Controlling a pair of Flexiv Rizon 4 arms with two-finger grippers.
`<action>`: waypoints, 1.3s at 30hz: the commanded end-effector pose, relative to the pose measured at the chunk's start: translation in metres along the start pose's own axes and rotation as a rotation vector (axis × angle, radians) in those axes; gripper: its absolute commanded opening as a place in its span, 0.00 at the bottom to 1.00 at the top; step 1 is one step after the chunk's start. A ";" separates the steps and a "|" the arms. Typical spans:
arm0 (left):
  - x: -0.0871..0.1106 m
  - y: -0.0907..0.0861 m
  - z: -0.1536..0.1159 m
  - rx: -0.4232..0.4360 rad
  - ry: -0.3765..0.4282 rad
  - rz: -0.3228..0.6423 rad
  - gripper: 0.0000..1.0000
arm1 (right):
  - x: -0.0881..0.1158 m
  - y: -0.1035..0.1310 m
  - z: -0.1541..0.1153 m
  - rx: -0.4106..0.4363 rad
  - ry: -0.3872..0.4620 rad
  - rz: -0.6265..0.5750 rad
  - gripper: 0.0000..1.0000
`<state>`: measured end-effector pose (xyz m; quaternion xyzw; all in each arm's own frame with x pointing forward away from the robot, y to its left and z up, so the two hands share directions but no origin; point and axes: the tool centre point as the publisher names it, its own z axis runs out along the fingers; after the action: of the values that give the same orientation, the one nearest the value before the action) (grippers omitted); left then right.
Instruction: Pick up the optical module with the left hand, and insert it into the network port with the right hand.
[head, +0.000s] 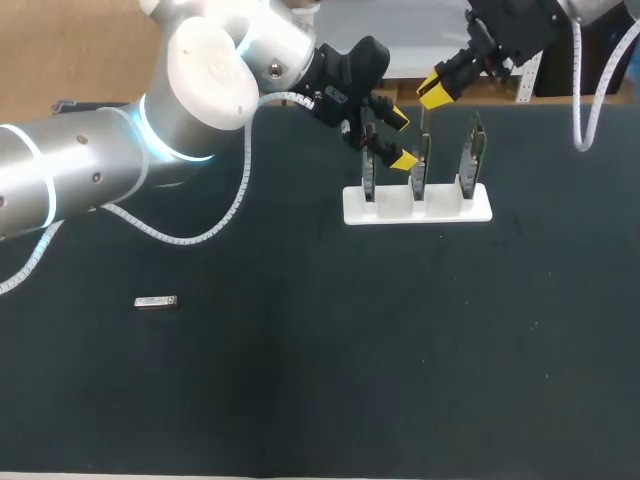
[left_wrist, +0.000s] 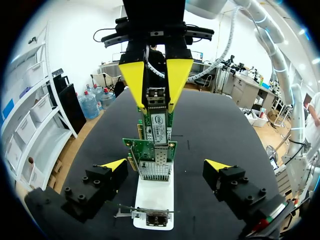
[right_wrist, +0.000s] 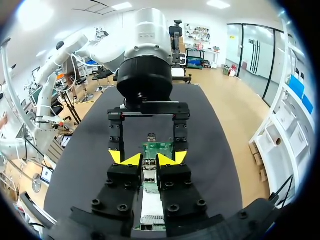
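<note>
My right gripper (head: 432, 92) hangs over the white stand (head: 480, 212) and is shut on a slim optical module (left_wrist: 159, 125). The module points down, and its lower end meets the port cage of the middle green network card (left_wrist: 150, 147). In the right wrist view the module (right_wrist: 149, 172) sits between my right gripper's (right_wrist: 149, 159) yellow tips. My left gripper (head: 401, 139) is open, one finger on each side of that card and touching nothing (left_wrist: 166, 165). A second small module (head: 157, 302) lies flat on the mat at the left.
The stand holds three upright cards in a row: the left card (head: 368, 170), the middle card (head: 420, 165) and the right card (head: 470, 160). The dark mat (head: 330, 360) covers the table. My left arm's white cable (head: 215, 225) loops over the mat at the left.
</note>
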<state>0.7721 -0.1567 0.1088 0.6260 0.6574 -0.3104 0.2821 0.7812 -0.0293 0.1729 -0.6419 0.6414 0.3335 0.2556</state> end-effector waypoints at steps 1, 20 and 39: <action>-0.001 0.002 0.001 0.003 0.005 -0.002 1.00 | 0.002 0.003 0.002 0.004 0.002 0.004 0.00; -0.001 0.002 0.001 0.003 0.005 -0.002 1.00 | 0.001 0.003 -0.001 0.016 0.001 -0.006 0.00; -0.001 0.002 0.001 0.003 0.005 -0.002 1.00 | 0.007 0.000 0.004 0.008 0.010 0.011 0.00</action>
<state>0.7720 -0.1567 0.1088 0.6260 0.6574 -0.3104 0.2821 0.7804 -0.0307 0.1666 -0.6396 0.6469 0.3290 0.2532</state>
